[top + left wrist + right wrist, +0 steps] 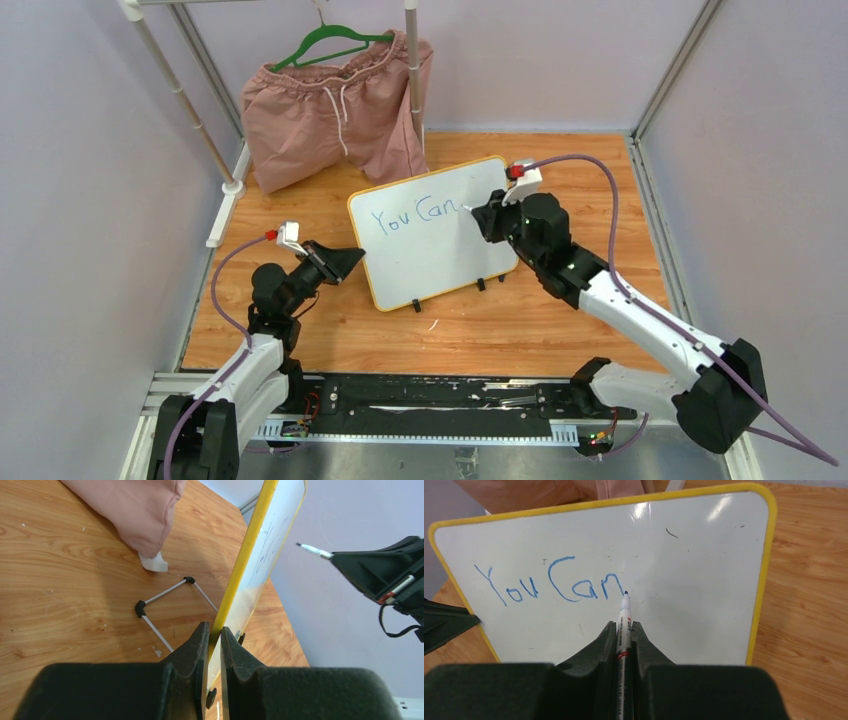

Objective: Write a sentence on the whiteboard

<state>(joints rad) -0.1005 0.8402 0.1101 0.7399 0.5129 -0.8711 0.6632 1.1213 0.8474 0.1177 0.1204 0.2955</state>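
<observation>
The whiteboard (440, 255) with its yellow frame stands tilted on the wooden table on three black feet. Blue lettering (415, 214) on it reads "You Can"; it also shows in the right wrist view (549, 582). My left gripper (345, 261) is shut on the board's left edge; the left wrist view shows the yellow frame (240, 575) between the jaws of my left gripper (214, 632). My right gripper (485, 215) is shut on a marker (625, 617), whose tip sits just after the "n". In the right wrist view my right gripper (623, 627) faces the board (694, 580).
Pink shorts (340, 110) hang on a green hanger (330, 45) from a white rack at the back left. A wire stand (167, 597) lies on the table behind the board. Grey walls enclose the table on the left, back and right.
</observation>
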